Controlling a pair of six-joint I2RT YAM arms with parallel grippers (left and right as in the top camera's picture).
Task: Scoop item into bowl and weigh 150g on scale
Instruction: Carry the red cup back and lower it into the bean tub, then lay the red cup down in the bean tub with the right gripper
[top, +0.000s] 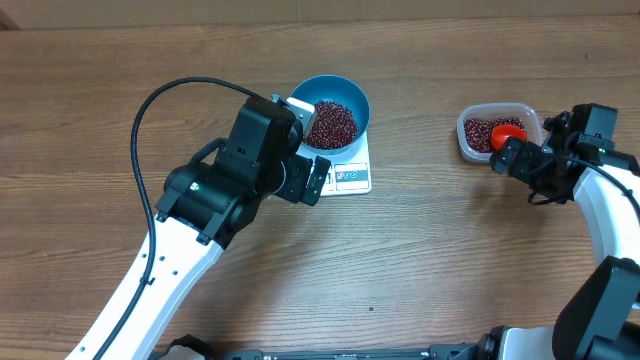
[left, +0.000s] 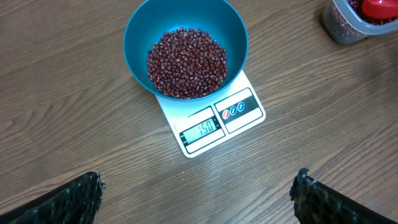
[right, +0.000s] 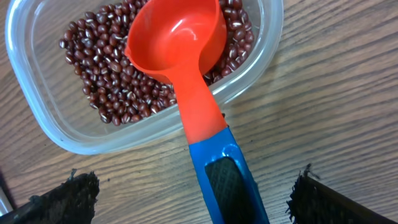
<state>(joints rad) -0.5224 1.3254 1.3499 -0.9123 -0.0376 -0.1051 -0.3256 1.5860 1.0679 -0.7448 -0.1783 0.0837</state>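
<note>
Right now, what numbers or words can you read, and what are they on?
"150": on the scale, in its grey display.
Signs on the scale's buttons: too small to read.
No writing seen on the bowl, scoop or tub.

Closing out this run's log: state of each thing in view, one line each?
blue bowl: on the scale, part-filled with beans.
scale: on, display reads 150.
clear tub: open, beans inside.
scoop: empty, lying in the tub, handle over the rim.
left gripper: open, empty.
right gripper: open, astride the scoop handle, not gripping.
</note>
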